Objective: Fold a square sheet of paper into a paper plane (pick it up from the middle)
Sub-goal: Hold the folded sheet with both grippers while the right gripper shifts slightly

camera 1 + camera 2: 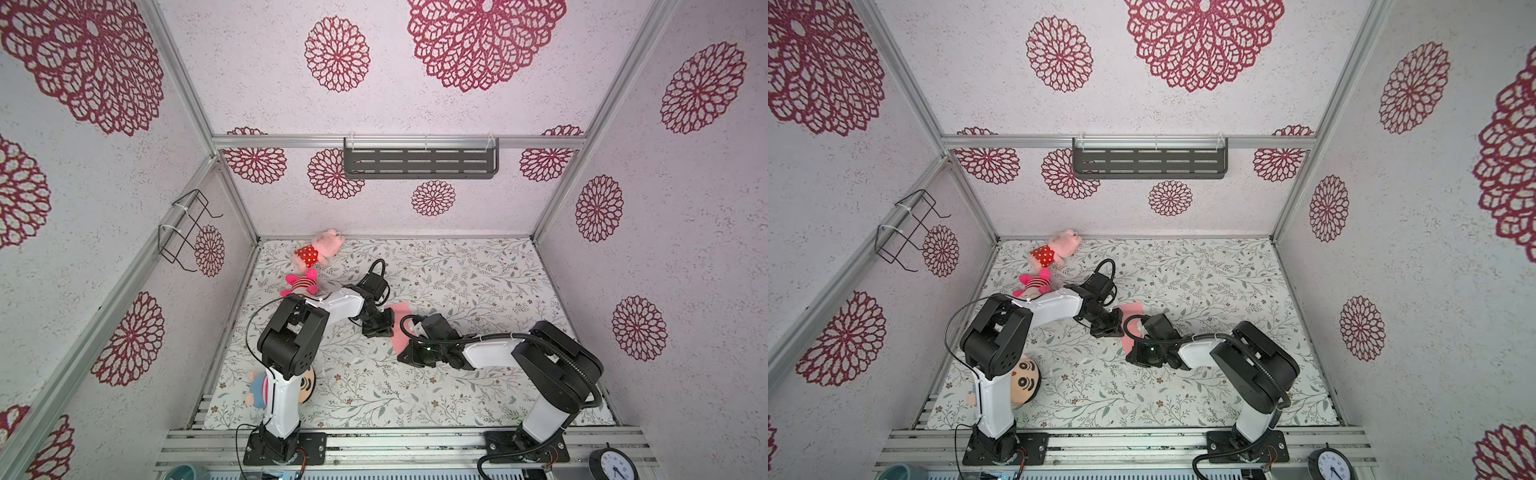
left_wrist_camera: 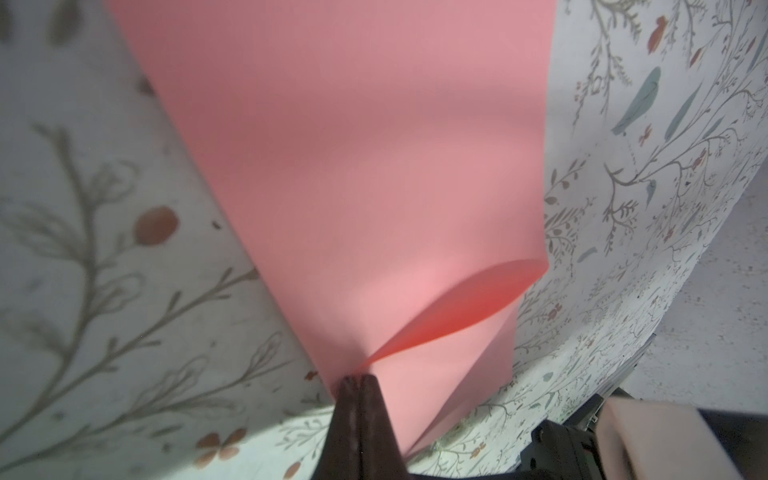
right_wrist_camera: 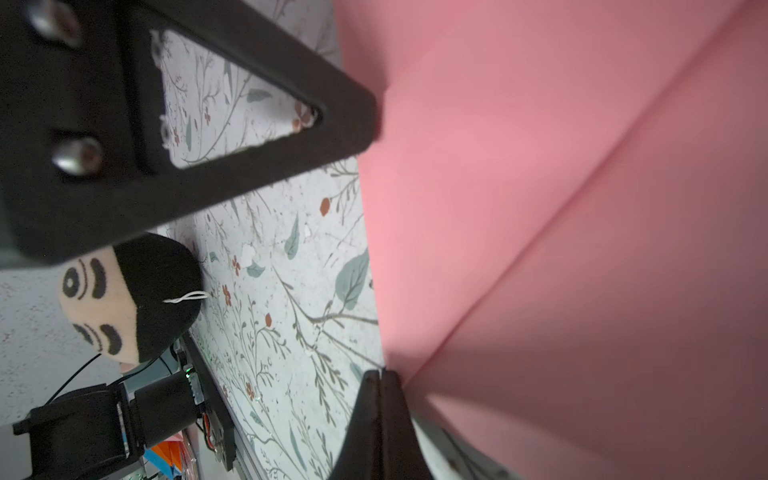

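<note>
**A:** Start wide. What's on the table?

**B:** A floral-print cover over all of it. Both arms lean in to meet near the middle, slightly toward the left edge. Three plush toys lie along that left edge: a pink plush in the far left corner, a striped plush just nearer, and a dark-haired doll by the left arm's base at the near edge.

**A:** And the square sheet of paper?

**B:** Between the two grippers, mid-table. In both top views only a pink strip shows between them. The wrist views show more: it is bent into two layers, with a soft crease running across it.

**A:** The grippers?

**B:** The left gripper is pinched together on an edge where the layers curl open. The right gripper is likewise pressed closed on the paper at the end of the crease.

**A:** What could go wrong?

**B:** I'd judge the fold isn't flattened. If either arm pulls away from the other, the thin sheet could tear at a pinch point or slip free. If the layers slide, the crease sets crooked and the plane comes out lopsided.
</note>
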Action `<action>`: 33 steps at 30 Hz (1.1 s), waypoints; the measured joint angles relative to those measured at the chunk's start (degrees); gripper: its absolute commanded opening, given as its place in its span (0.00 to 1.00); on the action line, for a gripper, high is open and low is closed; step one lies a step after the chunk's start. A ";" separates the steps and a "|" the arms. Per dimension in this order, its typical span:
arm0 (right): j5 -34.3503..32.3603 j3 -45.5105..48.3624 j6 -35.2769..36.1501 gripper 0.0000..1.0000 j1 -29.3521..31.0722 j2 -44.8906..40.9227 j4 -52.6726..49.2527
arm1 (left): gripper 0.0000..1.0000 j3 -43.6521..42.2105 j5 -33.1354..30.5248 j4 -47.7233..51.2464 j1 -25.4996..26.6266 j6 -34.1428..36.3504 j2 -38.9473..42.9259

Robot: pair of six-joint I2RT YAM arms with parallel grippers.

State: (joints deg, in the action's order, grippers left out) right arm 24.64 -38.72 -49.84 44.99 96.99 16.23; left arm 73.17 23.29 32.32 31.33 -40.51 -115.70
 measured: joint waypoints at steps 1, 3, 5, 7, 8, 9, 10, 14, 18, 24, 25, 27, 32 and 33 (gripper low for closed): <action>-0.17 0.17 0.20 0.04 -0.11 -0.79 -0.50 | 0.00 0.00 0.02 0.00 0.00 0.00 0.00; -0.74 0.48 0.31 0.04 -0.48 -2.91 -1.14 | 0.00 0.00 0.02 0.00 0.00 0.00 0.00; -1.49 0.46 0.35 0.05 -1.25 -4.63 -1.09 | 0.00 0.00 0.02 0.00 0.00 0.02 0.00; -2.03 0.00 0.55 0.05 -2.27 -5.22 -1.09 | 0.00 0.02 0.00 0.00 0.00 0.02 0.00; -2.14 -0.55 0.72 0.05 -2.62 -4.92 -1.20 | 0.00 0.02 0.00 0.00 0.00 0.02 0.02; -2.19 -1.36 0.83 0.05 -2.93 -4.17 -1.46 | 0.00 0.02 0.00 0.02 0.00 0.02 0.02; -2.25 -2.05 0.94 0.05 -3.08 -3.45 -1.62 | 0.00 0.02 0.00 0.02 0.00 0.02 0.02; -1.86 -4.87 1.88 0.05 -3.21 0.04 -2.95 | 0.00 0.02 0.00 0.04 0.00 0.02 0.02; -1.42 -6.16 2.27 0.05 -3.02 2.29 -3.72 | 0.00 0.04 0.00 0.07 0.00 0.02 0.02; 0.20 -5.18 2.23 0.05 -1.95 3.08 -3.45 | 0.00 0.04 0.00 0.09 0.00 0.02 0.02; 0.85 -4.59 2.21 0.05 -1.62 3.08 -2.95 | 0.00 0.04 0.00 0.09 0.00 0.02 0.02; 2.25 -3.17 2.14 0.05 -0.87 3.06 -1.49 | 0.00 0.07 -0.02 0.09 0.00 0.02 0.02; 4.37 -1.01 2.12 0.05 0.24 2.34 0.55 | 0.00 0.07 -0.02 0.09 0.00 0.02 0.02; 4.15 -0.63 2.14 0.05 0.28 1.73 0.17 | 0.00 0.07 0.00 0.09 0.00 0.00 0.02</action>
State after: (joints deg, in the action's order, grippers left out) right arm 28.80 -39.35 -47.70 45.28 98.72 16.40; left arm 73.23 23.29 32.40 31.33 -40.51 -115.68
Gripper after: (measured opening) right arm 0.053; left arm 0.040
